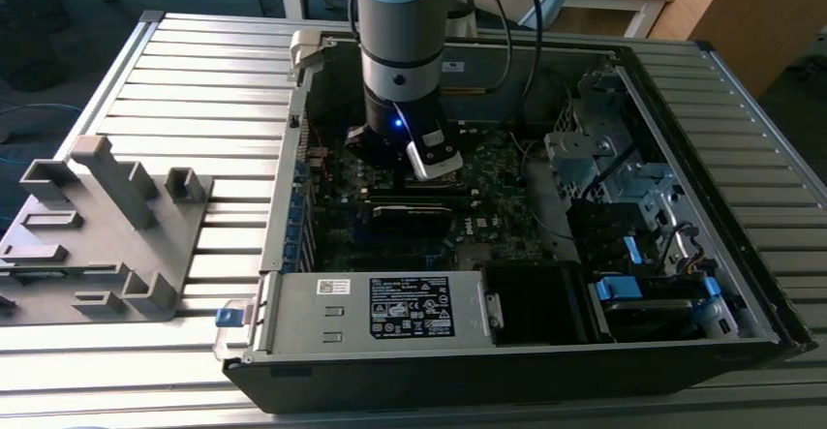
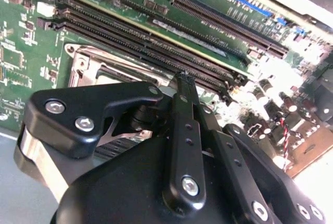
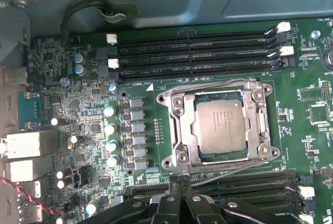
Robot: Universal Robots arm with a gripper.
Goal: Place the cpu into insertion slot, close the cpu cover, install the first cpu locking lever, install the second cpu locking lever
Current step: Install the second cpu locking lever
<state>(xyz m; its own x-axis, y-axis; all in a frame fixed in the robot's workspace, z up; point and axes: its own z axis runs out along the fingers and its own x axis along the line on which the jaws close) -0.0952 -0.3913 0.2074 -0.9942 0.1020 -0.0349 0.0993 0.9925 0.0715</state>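
In the exterior view, a grey moulded fixture (image 1: 97, 230) sits at the view's left on a ribbed metal worktop (image 1: 194, 80), just beside an open black computer case (image 1: 517, 371). The case lies on its side. A labelled silver power-supply box (image 1: 375, 308) lines its near edge, and metal drive bays (image 1: 607, 163) with blue clips fill the side at the view's right. The robot arm (image 1: 401, 51) comes straight down into the middle of the case, with cables trailing behind it, and its lower end stands close above the green motherboard (image 1: 491, 226). The case walls stand well apart from the arm on either side.

In the first wrist view, the board's port blocks (image 3: 26, 151) and rows of small round capacitors (image 3: 110, 135) give way to the socket area. The cpu (image 3: 221, 126) lies flat in the insertion slot (image 3: 190, 146), its dull grey face showing through the square window of the cpu cover (image 3: 177, 125), which lies down over it. A thin wire locking lever (image 3: 234, 169) runs along one edge of the cover. Long black memory slots (image 3: 197, 52) flank the socket closely on two sides.

The tool (image 3: 179, 180) hangs beside the lever edge of the socket, over the nearer memory slots. In the second wrist view, the tool (image 2: 184, 76) has its black fingers (image 2: 183, 130) pressed together to one narrow tip, closed with nothing between them.
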